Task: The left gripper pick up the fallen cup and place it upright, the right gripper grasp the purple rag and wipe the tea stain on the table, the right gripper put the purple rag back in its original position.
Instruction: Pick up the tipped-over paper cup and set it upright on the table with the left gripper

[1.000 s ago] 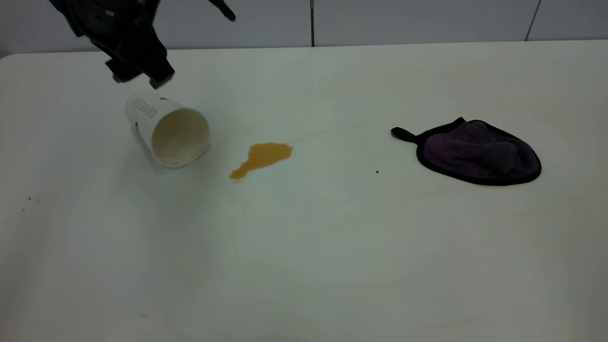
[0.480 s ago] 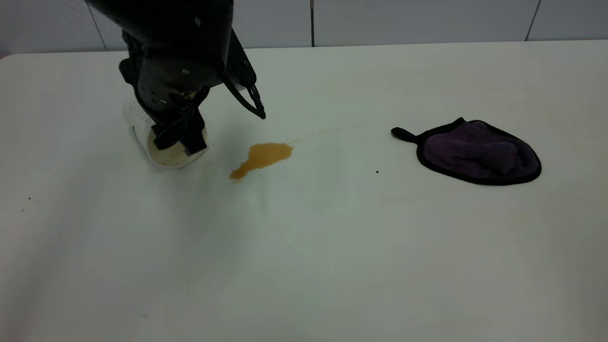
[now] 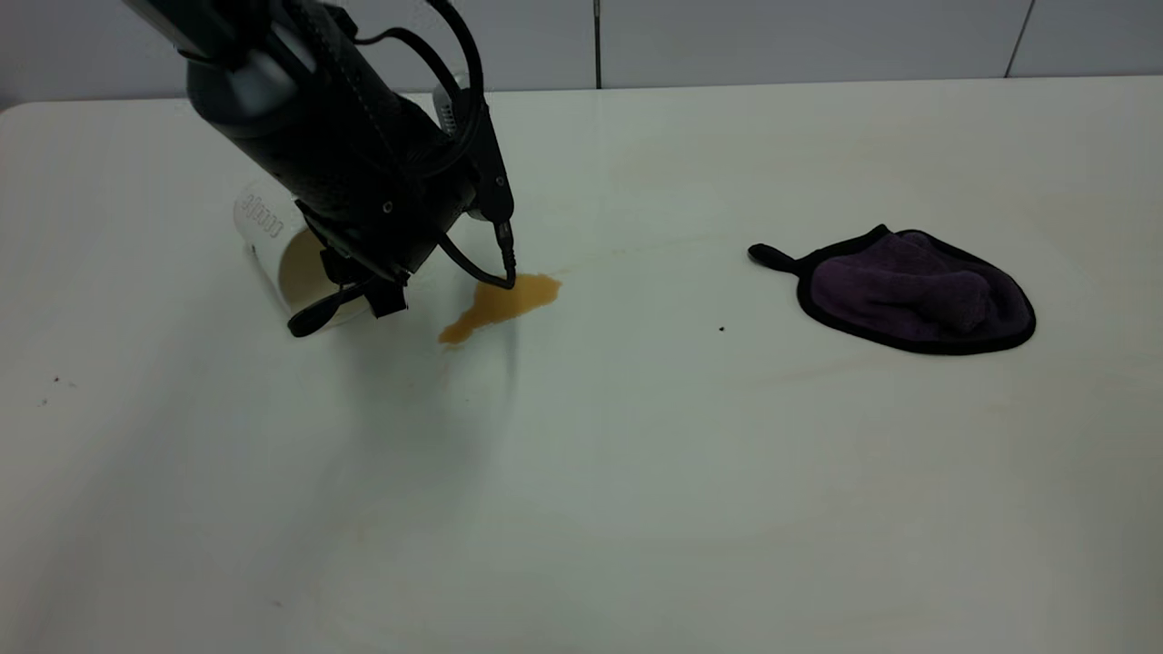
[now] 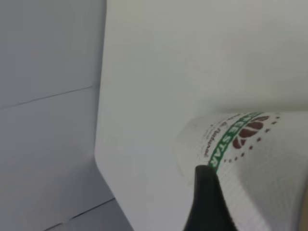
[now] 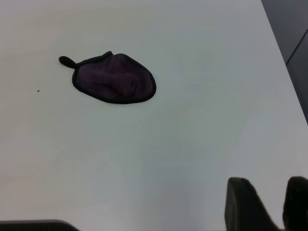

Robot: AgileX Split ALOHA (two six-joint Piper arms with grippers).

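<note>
In the upper left of the exterior view the left gripper (image 3: 341, 304) reaches down at the mouth of the fallen cup (image 3: 273, 241), whose cream inside is partly hidden behind the black housing, its printed side still showing at the left; one dark finger lies across the lower rim, and in the left wrist view a finger (image 4: 207, 202) rests against the cup's (image 4: 255, 159) logo side, but whether the jaws are pressed onto the wall I cannot tell. The tea stain (image 3: 501, 304) sits just right of the cup on the table (image 3: 636, 472), a cable loop overlapping its upper edge, and the purple rag (image 3: 913, 292) lies well apart at centre right. The right gripper (image 5: 269, 204) shows only in its own wrist view, cut off at the lower right with fingers apart, well away from the rag (image 5: 114, 78)
</note>
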